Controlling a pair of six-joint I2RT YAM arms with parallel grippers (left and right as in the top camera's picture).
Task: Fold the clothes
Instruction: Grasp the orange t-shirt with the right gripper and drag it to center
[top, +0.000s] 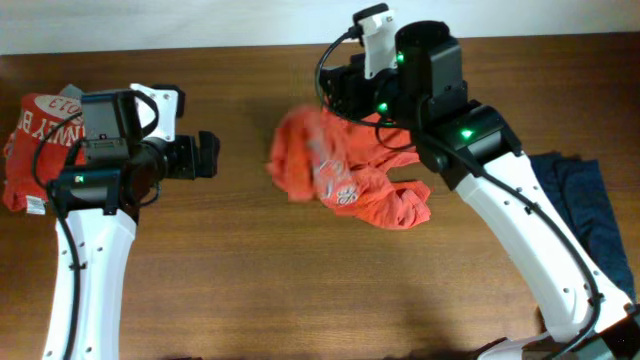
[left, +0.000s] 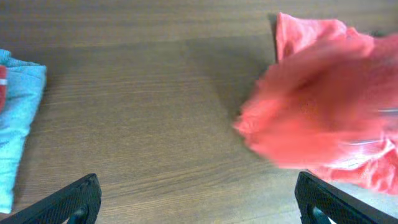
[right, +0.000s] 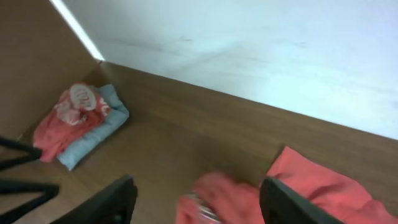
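Left wrist: left gripper (left: 198, 182) wide apart, empty. Right gripper (right: 198, 191) jaws apart over blurred red-orange T-shirt (right: 323, 186); contact unclear.

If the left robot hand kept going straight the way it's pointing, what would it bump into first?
Probably the crumpled red-orange cloth shirt, past some bare brown wooden table. The left gripper might pass over it; height is unclear.

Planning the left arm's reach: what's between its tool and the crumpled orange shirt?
Only bare table between the left tool and the orange shirt, seen overhead.
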